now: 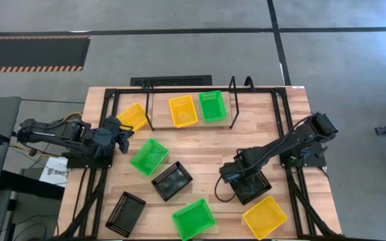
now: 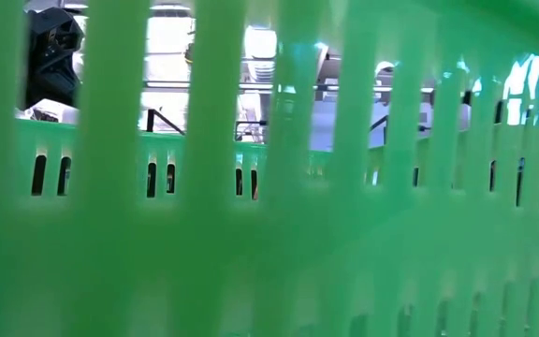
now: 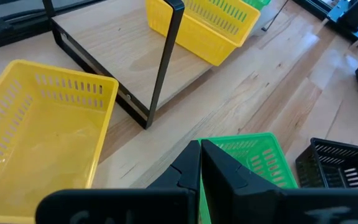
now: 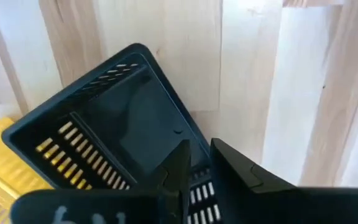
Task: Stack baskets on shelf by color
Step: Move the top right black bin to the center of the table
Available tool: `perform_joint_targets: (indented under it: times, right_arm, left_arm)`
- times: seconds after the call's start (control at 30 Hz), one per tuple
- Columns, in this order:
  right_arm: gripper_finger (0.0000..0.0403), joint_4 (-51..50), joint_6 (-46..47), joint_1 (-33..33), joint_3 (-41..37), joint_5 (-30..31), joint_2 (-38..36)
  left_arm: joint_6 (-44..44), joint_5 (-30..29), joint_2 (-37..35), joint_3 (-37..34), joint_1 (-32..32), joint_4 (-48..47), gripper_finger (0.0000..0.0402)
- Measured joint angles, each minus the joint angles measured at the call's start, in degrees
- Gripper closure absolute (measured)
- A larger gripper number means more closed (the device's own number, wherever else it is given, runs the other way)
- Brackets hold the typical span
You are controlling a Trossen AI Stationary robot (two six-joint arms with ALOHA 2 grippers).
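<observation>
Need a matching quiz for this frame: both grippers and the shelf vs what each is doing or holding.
1 left gripper
2 right gripper
3 low black metal-tube shelf with wooden board

A carries a yellow plastic mesh basket and a green plastic mesh basket
B part open at a black plastic mesh basket
C shut, empty, near a second green basket off the shelf

Pairs: 1-C, 2-B, 3-A

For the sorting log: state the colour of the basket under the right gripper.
Black basket; clearest in the right wrist view.
</observation>
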Motion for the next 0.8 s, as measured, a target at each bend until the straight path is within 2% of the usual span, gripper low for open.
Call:
perform_joint_targets:
  times: [0.2,0.47,0.8]
  right_arm:
    - [0.0278,-0.04,2.58,0.23,0.00,-2.48,0.00]
    - [0.0219,0.68,-1.87,1.93,-0.30,-1.33,0.00]
    - [0.0216,3.15,-2.40,1.88,-4.62,-1.14,0.02]
  left_arm:
    - [0.00,-0.02,0.00,0.00,0.00,0.00,0.0401]
    - [0.00,-0.02,0.00,0.00,0.00,0.00,0.0401]
    - [0.00,-0.02,0.00,0.00,0.00,0.00,0.0402]
